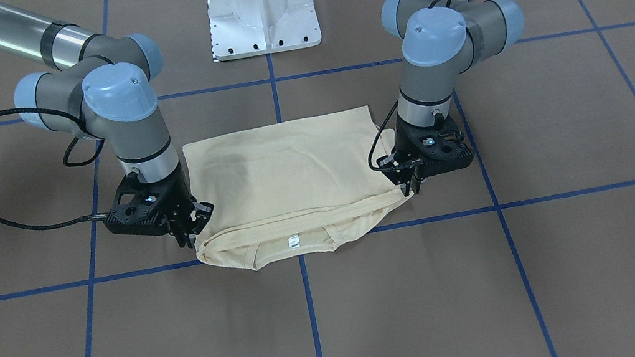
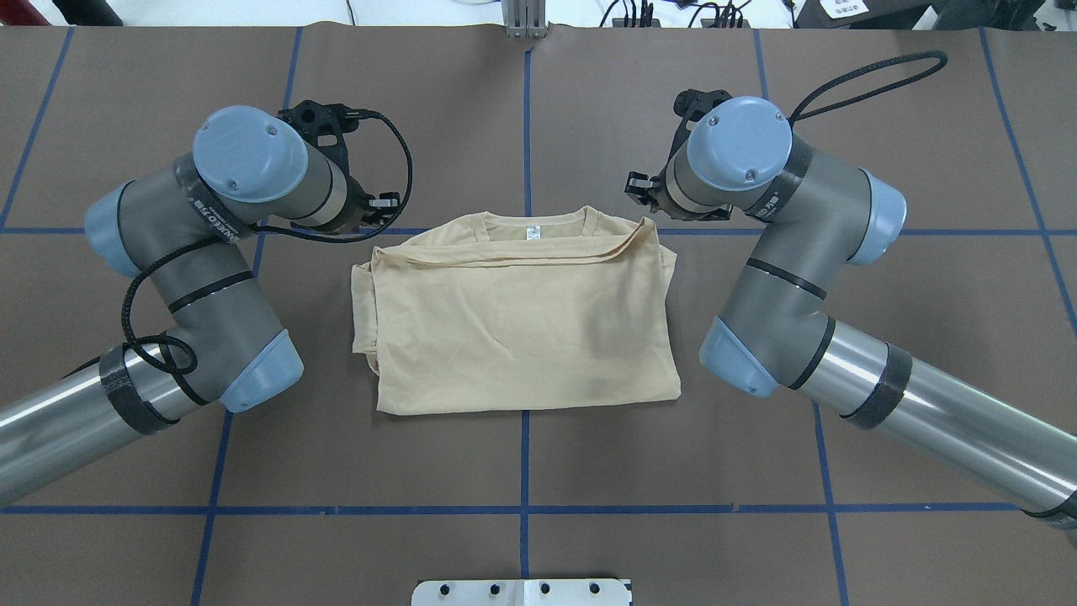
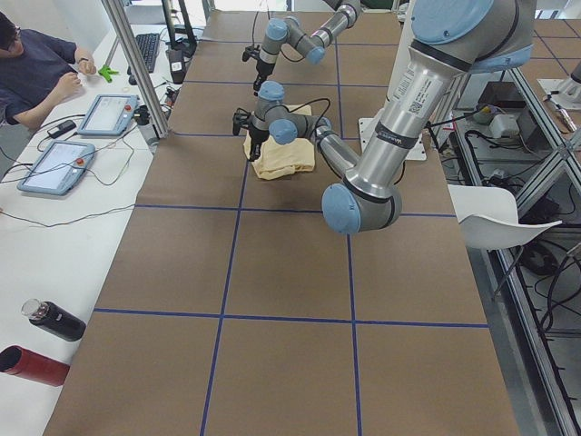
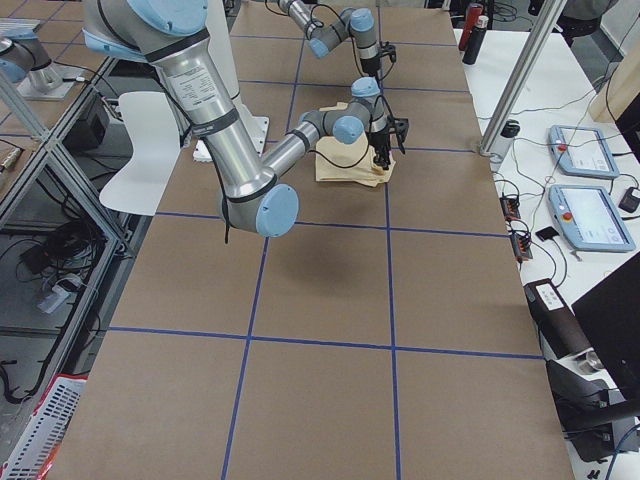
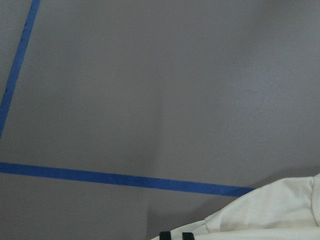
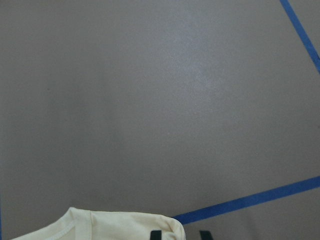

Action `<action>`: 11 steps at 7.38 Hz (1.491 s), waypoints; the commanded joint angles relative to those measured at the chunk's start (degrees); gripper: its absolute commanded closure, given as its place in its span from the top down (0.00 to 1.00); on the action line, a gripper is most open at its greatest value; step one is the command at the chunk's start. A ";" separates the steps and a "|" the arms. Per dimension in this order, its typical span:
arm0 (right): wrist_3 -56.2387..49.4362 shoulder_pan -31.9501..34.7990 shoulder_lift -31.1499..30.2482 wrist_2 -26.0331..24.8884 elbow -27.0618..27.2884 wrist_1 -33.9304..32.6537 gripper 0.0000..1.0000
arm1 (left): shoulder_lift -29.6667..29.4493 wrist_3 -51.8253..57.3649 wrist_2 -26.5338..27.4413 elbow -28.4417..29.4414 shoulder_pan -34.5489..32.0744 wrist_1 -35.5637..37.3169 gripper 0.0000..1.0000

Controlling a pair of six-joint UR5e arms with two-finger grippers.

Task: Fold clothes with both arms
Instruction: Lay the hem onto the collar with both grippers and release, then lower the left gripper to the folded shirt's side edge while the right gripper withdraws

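The shirt (image 2: 522, 328) lies part-folded on the bench (image 2: 673, 471), with the left end effector (image 1: 411, 188) nearly closed (grip unclear) and the right end effector (image 1: 190, 229) narrowly parted at its collar corners, and both are opening.

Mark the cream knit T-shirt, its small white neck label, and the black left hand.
cream knit T-shirt (image 1: 285, 171), front-facing view, middle of folded panel.
small white neck label (image 2: 532, 232), overhead view, label's centre.
black left hand (image 1: 411, 188), front-facing view, midway between fingertips.

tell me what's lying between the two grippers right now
The folded T-shirt: in the front-facing view its collar end runs from the right gripper to the left gripper. Nothing else lies there.
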 commanded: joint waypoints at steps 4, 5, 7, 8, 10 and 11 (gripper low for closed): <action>-11.91 6.39 -2.20 11.32 0.41 0.31 1.00 | 14.31 5.41 -9.62 -17.49 0.75 -0.36 1.00; -14.11 6.84 -2.99 11.42 0.49 0.40 1.00 | 16.61 3.06 -9.19 -19.61 3.89 -0.45 1.00; -14.40 6.93 -3.09 11.34 0.50 0.49 1.00 | 17.68 -6.24 -5.08 -18.94 11.98 -3.68 1.00; -14.31 6.93 -3.09 11.34 0.58 0.49 1.00 | 17.34 -8.63 -4.45 -17.45 14.88 -4.75 0.98; -14.31 6.84 -3.09 11.25 0.58 0.49 1.00 | 16.46 -9.35 -3.04 -13.68 16.40 -7.64 0.84; -14.31 6.84 -3.09 11.25 0.58 0.49 1.00 | 16.20 -9.44 -3.12 -12.44 16.40 -9.92 0.73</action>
